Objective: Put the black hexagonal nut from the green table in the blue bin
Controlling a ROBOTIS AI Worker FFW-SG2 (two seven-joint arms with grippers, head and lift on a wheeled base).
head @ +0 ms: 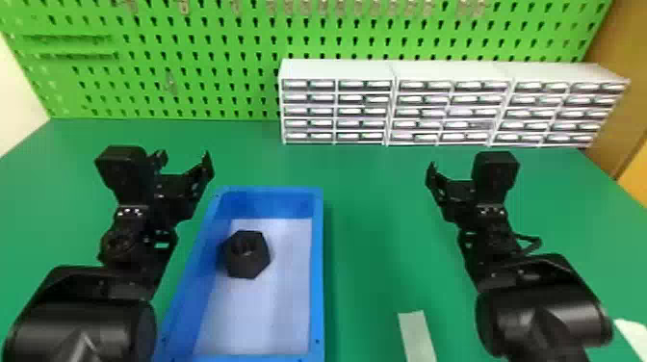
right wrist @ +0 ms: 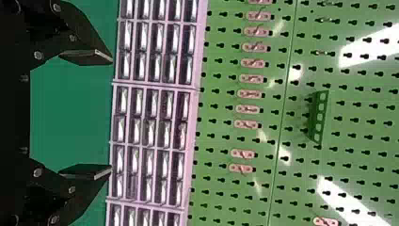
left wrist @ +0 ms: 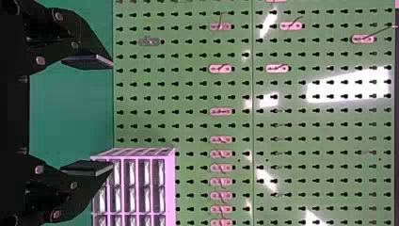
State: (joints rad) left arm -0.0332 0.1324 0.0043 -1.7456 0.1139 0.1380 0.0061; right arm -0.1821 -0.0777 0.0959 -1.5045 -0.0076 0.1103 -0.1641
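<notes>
The black hexagonal nut is lying inside the blue rectangular bin, towards its left wall, so the placing is looking finished and the next move is probably calling for nothing more than staying clear. The black two-fingered left gripper is hanging open near the rim's far left corner; the matching right gripper, also spread, is having more sideways room.

Shows uniform green across the counter. Shows blue on the bin, with pale lavender-white on its floor. Shows solid black on the hexagonal nut, the left arm and the right arm. Repeats dark slots in regular rows over bright green on the pegboard. Shows white, gridded with grey, on the drawer cabinets.
</notes>
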